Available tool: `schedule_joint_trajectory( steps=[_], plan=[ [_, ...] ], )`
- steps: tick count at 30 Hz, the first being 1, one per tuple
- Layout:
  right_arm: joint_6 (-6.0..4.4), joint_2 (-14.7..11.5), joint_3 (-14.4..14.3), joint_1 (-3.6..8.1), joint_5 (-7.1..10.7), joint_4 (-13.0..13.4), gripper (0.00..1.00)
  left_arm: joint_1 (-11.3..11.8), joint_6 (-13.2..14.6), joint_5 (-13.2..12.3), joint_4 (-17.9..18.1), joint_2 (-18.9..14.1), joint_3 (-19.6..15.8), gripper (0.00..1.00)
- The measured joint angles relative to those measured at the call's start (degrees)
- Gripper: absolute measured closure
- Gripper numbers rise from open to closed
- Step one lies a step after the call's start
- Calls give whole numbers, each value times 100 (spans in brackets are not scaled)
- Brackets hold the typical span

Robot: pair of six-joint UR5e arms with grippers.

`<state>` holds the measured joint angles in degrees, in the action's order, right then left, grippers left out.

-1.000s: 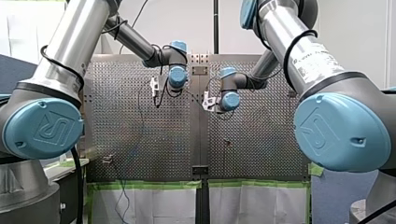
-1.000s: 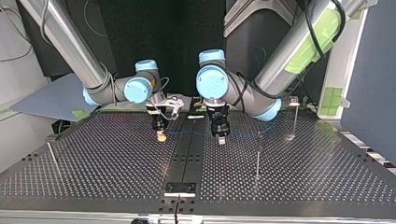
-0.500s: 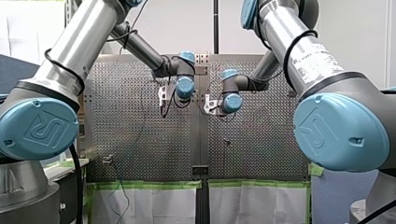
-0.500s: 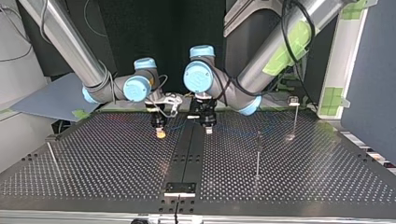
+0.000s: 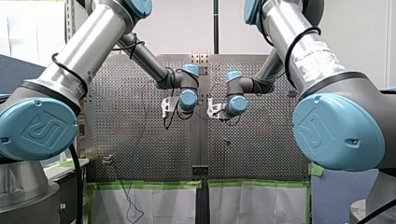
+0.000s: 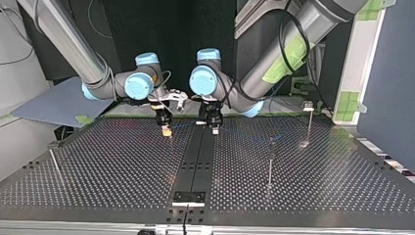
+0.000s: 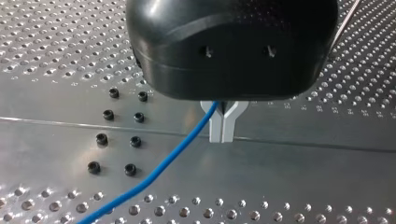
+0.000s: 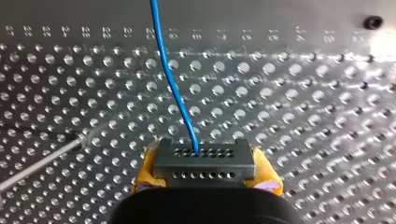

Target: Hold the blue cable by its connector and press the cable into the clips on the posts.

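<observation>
Grip taken, clipping not yet begun
The connector (image 8: 204,161) is clamped in the right gripper (image 8: 205,173); the blue cable (image 8: 170,84) is pinched by the left gripper (image 7: 222,123) at the table's (image 6: 122,171) middle, apart from the posts (image 6: 270,161).

A: Front view, backdrop?
B: White wall (image 5: 177,28). White sheets (image 5: 154,205) hang below the perforated table (image 5: 261,149), green tape (image 5: 144,185) along their top.
A: Top view?
B: Black backdrop (image 6: 147,29); blue partition (image 6: 386,73) at right, grey board (image 6: 49,105) at left.

Perforated surface (image 6: 122,171), split by a plain centre strip (image 6: 198,156); thin posts (image 6: 269,164) stood at top view's right, lone post (image 6: 55,164) at its left
</observation>
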<state>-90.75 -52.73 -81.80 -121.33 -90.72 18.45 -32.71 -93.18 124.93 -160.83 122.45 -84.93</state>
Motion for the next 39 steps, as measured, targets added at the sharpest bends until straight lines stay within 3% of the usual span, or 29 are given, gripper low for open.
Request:
schedule_joint_trajectory(
  steps=[10, 13, 20, 23, 33, 39],
  plan=[
    [-30, -263, -462, 147, 82, 449, 100, -176, -2, -2, 78, 176, -1, 100],
    [-105, -274, -598, 198, 110, 585, 100, -292, -51, 3, 136, 197, -2, 100],
    [-413, -277, -979, 327, 241, 966, 100, -467, -133, 8, 243, 294, 0, 100],
    [-464, -278, -1153, 338, 247, 1141, 100, -508, -152, 13, 286, 371, 1, 100],
    [-442, -278, -1676, 346, 253, 1662, 100, -611, -244, 115, 626, 714, -1, 100],
    [-380, -268, -1957, 413, 256, 1820, 100, -676, -320, 121, 765, 763, -1, 100]
  ],
)
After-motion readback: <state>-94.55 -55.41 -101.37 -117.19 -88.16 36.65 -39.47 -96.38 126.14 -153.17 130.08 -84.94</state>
